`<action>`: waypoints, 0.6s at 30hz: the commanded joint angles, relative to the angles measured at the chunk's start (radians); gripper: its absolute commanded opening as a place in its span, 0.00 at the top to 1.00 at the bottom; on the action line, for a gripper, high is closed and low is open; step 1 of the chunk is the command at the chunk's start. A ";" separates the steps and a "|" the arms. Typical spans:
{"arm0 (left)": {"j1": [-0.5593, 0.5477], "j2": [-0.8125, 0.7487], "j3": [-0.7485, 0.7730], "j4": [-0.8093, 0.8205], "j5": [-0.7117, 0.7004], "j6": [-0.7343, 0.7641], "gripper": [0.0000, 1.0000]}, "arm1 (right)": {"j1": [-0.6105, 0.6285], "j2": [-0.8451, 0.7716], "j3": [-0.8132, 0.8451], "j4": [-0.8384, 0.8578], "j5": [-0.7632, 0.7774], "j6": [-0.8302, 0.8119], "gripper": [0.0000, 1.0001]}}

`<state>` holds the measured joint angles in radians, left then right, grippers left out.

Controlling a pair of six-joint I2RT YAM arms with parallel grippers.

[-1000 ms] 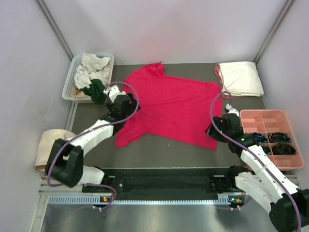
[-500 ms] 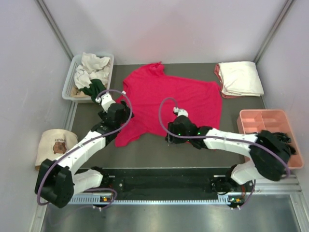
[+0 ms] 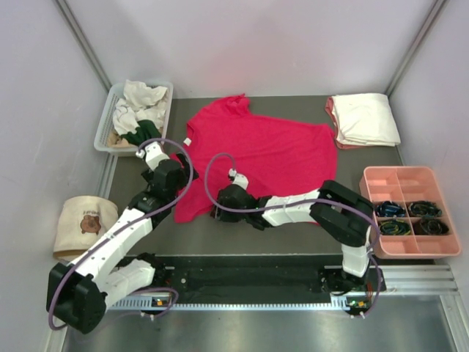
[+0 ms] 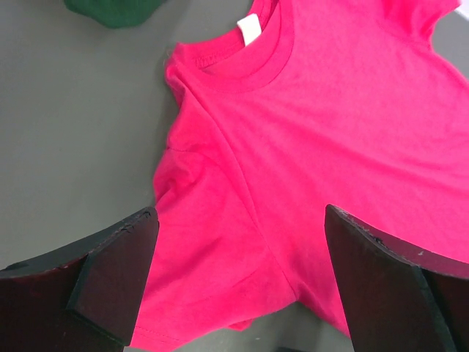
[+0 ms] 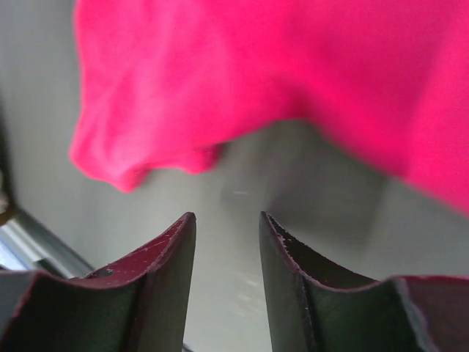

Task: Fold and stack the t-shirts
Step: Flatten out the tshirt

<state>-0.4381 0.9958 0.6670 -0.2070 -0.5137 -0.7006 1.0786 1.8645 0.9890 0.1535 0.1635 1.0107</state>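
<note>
Right-wrist view: right gripper (image 5: pixel 227 220) is narrowed to a slim gap with nothing in it, low over the bare table (image 5: pixel 242 293) just off the red shirt's (image 5: pixel 293 73) near sleeve.
Left gripper (image 4: pixel 239 211): spread wide and empty, hanging over the sleeve below the collar.
Just changed: within the last second the right arm has swung from beside the tray (image 3: pixel 370 213) across to the shirt's near-left sleeve, its jaws drawing in. The left arm has eased back, its jaws as wide as before.
Meaning: likely lining up to pinch the sleeve for a first fold, with nothing gripped yet.
Red shirt: one, spread flat mid-table, unfolded.
Stack (image 3: pixel 364 119): one at the far right, with two layers showing, cream over salmon.
Bin (image 3: pixel 102 132): one, holding crumpled shirts (image 3: pixel 139 103) in at least three colours.
Tray: one.
Bag (image 3: pixel 86 220): one.
</note>
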 commanded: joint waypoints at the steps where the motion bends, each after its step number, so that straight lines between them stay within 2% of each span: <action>1: 0.001 -0.062 0.014 -0.006 -0.032 0.032 0.01 | 0.037 0.068 0.088 0.026 0.008 0.100 0.59; 11: 0.001 -0.120 0.013 -0.028 -0.065 0.061 0.01 | 0.037 0.128 0.131 -0.037 0.048 0.137 0.57; 18: 0.001 -0.097 0.016 -0.019 -0.051 0.056 0.01 | 0.035 0.140 0.142 -0.069 0.091 0.135 0.56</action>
<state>-0.4381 0.8928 0.6670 -0.2405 -0.5545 -0.6548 1.1118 1.9747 1.1149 0.1638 0.1913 1.1484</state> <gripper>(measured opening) 0.990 0.434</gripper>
